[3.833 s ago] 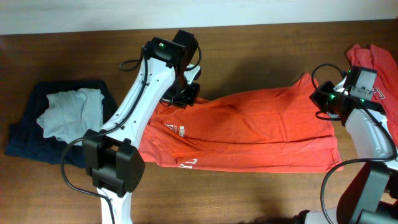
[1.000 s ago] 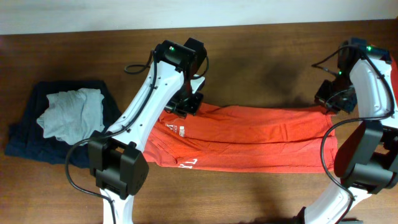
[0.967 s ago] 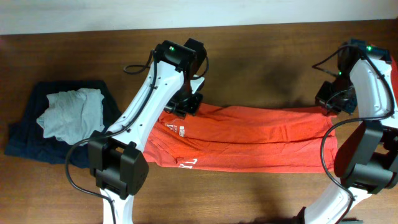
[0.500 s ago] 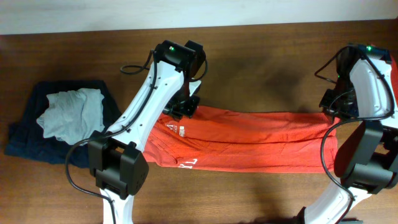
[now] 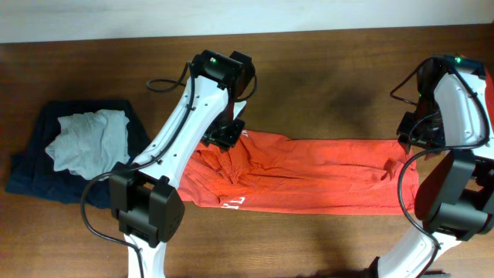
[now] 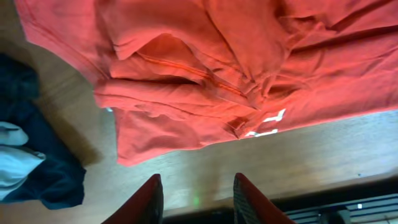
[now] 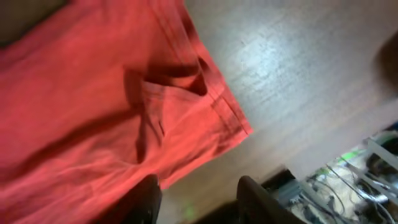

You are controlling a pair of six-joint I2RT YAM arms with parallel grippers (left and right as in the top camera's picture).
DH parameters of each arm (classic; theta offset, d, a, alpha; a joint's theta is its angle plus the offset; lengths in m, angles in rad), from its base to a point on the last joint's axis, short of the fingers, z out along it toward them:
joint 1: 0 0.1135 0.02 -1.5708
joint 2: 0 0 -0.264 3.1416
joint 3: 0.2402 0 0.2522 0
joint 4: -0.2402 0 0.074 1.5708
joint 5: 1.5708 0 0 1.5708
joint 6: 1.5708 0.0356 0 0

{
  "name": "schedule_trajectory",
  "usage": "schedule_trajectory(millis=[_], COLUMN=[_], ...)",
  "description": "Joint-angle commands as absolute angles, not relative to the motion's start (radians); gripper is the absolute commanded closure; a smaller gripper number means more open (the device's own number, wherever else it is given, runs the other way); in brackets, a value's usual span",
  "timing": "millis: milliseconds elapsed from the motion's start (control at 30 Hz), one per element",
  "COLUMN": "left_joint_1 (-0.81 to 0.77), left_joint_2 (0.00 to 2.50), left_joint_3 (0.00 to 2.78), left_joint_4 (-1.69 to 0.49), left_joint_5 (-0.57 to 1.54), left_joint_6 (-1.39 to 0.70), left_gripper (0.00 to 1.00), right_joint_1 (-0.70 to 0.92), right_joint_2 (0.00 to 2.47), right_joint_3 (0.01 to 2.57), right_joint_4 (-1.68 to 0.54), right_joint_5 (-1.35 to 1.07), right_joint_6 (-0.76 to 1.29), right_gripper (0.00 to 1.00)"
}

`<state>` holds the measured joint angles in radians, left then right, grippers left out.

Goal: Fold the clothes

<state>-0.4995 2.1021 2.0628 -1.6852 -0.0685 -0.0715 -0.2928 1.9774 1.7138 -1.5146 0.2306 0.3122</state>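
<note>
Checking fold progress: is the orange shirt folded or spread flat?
Folded lengthwise: the orange shirt lies as a doubled band, rumpled at one end.

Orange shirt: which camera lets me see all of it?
None fully: the overhead view shows most of the folded shirt, but the left arm hides part of its left end. The left wrist view shows only its crumpled end with white letters; the right wrist view shows just one corner.
</note>
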Motion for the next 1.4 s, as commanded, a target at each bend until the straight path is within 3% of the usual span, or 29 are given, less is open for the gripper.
schedule_trajectory(millis=[0,267,400,633,733,767,867,1000,1200,1367], left_joint_1=[-0.477,-0.356,-0.292,-0.228,-0.225,-0.225,-0.230,-0.236,-0.235,-0.234], left_joint_2=[2.069,1.921,1.885,1.892,1.892,1.890,1.832,1.687,1.516,1.515], left_joint_3=[2.118,2.218,2.217,2.092,2.059,2.059,2.059,2.058,1.931,1.617], left_joint_4=[-1.688,-1.604,-1.562,-1.521,-1.514,-1.522,-1.549,-1.567,-1.440,-1.196], left_joint_5=[-0.105,-0.105,-0.094,-0.082,-0.067,-0.064,-0.065,-0.111,-0.146,-0.045], left_joint_6=[-0.070,-0.120,-0.118,-0.118,-0.118,-0.118,-0.119,-0.120,-0.119,-0.116], left_gripper=[0.64,0.64,0.57,0.57,0.72,0.82,0.87,0.86,0.65,0.27], right_joint_1=[-0.287,-0.339,-0.399,-0.442,-0.442,-0.442,-0.440,-0.439,-0.439,-0.439], right_joint_2=[1.941,1.795,1.618,1.304,1.190,1.156,1.073,0.984,0.969,0.989], right_joint_3=[1.724,1.725,1.725,1.724,1.724,1.724,1.724,1.724,1.706,1.628], right_joint_4=[-1.478,-1.331,-1.227,-1.144,-1.155,-1.165,-1.201,-1.242,-1.309,-1.305], right_joint_5=[0.120,-0.384,-0.578,-0.538,-0.426,-0.392,-0.339,-0.327,-0.328,-0.328], right_joint_6=[0.255,0.083,0.061,0.034,0.081,0.106,0.114,0.113,0.113,0.113], right_gripper=[0.55,0.55,0.54,0.47,0.41,0.39,0.37,0.31,0.30,0.29])
